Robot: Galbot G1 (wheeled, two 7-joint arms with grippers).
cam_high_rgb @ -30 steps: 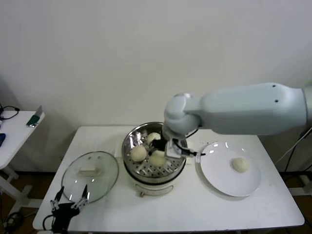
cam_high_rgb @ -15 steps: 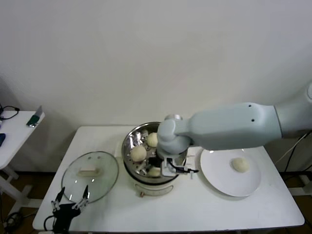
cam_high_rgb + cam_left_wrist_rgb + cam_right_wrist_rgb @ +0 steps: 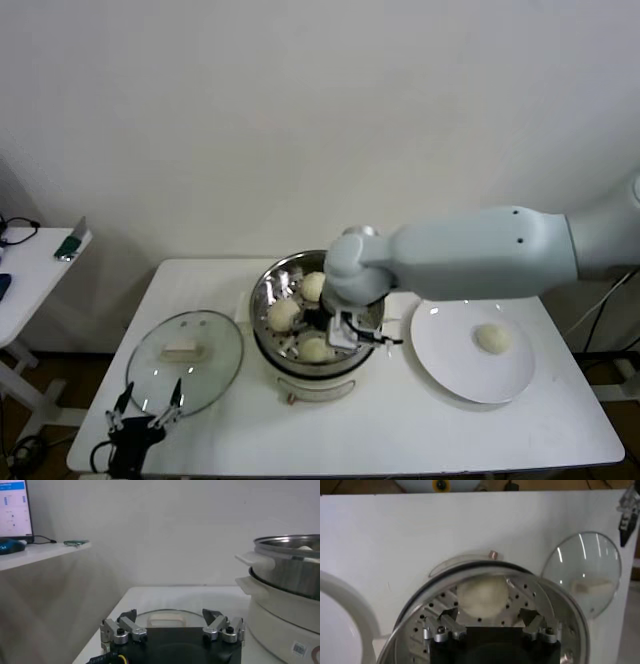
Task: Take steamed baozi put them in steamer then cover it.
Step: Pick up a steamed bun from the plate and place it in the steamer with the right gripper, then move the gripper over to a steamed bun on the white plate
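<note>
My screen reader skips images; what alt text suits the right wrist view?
The open right end effector hovers over a baozi on the steamer floor. The glass cover lies on the white table beyond.

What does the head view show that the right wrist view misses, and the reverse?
Only the head view shows the plate holding one baozi, and three baozi in the steamer. Only the right wrist view shows the right gripper open, straddling the near baozi on the perforated floor. Both show the cover on the table and the left gripper beside it.
</note>
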